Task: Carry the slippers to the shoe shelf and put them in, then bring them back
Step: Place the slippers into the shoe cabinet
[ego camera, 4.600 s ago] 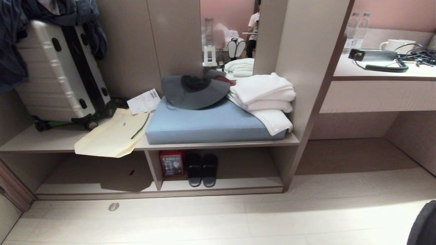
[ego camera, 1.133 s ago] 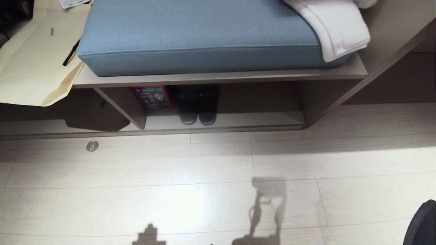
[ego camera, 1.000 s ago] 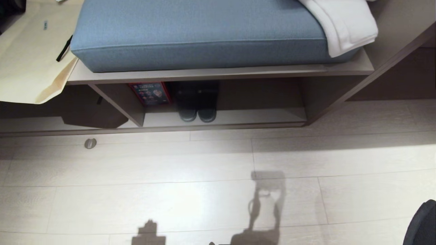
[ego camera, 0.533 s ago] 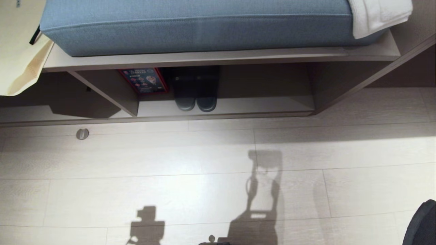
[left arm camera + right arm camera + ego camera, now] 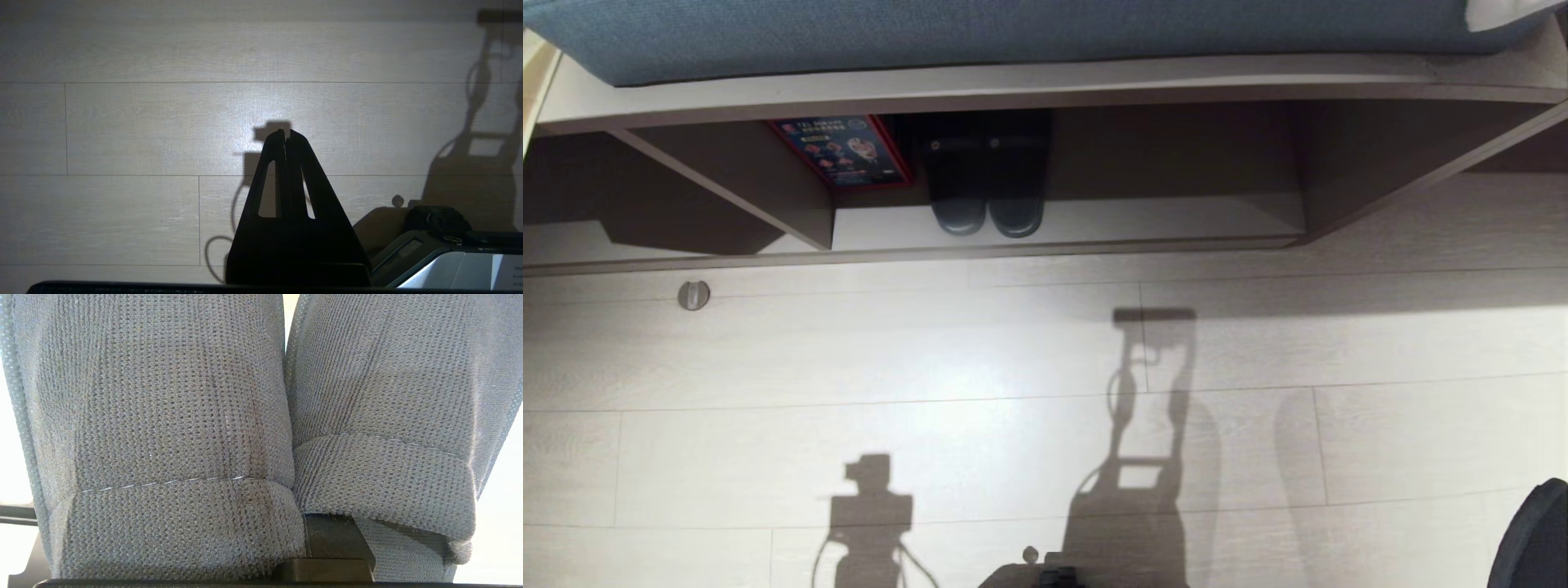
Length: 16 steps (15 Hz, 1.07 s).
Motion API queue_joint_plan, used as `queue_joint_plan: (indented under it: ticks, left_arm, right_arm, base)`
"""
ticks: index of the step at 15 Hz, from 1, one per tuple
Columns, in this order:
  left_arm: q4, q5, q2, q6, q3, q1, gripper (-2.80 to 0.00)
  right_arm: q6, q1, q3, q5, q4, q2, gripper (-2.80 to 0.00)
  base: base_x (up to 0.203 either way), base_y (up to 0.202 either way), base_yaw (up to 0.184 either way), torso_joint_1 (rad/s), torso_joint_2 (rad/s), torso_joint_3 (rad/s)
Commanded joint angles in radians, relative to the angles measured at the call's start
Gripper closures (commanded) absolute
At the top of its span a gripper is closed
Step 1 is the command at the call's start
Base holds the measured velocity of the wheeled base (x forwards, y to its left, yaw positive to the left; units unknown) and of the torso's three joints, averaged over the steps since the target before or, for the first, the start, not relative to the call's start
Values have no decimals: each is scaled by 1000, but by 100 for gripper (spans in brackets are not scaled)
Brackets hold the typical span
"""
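The pair of dark grey-blue ribbed fabric slide slippers fills almost the whole right wrist view, the two wide knitted bands side by side and touching down the middle; the right gripper shows only as a dark block at the lower centre of that frame, its jaws drawn tight together on the slippers, pinching them where the bands meet. In the head view no arm appears; the low beige wood-veneer shoe shelf runs across the upper part of the frame, and inside it, left of centre, a shinier black pair of rubber-looking sandals stands next to a red printed box beside the upright divider; the stretch of shelf floor to the right of the sandals is bare. The left gripper hangs over the pale plank floor in the middle of its own view, fingers closed on nothing. The slippers look light, soft and floppy, likely to sag and swing from a pinch; the firmer grip is probably across both bands together near the sole edge, as held, with a slow carry so neither slides out
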Motion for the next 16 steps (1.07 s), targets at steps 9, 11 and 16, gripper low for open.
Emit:
queue_joint_plan:
  ticks: [9, 11, 16]
  left_arm:
    - [-1, 0, 0, -2, 0, 0, 0]
    - [0, 0, 0, -2, 1, 0, 0]
    - [0, 0, 0, -2, 0, 0, 0]
  right_arm:
    - [-1, 0, 0, 0, 0, 1, 0]
    - [-1, 0, 0, 0, 0, 0, 0]
    - [-1, 0, 0, 0, 1, 1, 0]
  base:
    - [0, 0, 0, 2, 4, -196]
    - [0, 0, 0, 3, 3, -197]
    - [0, 0, 0, 5, 3, -196]
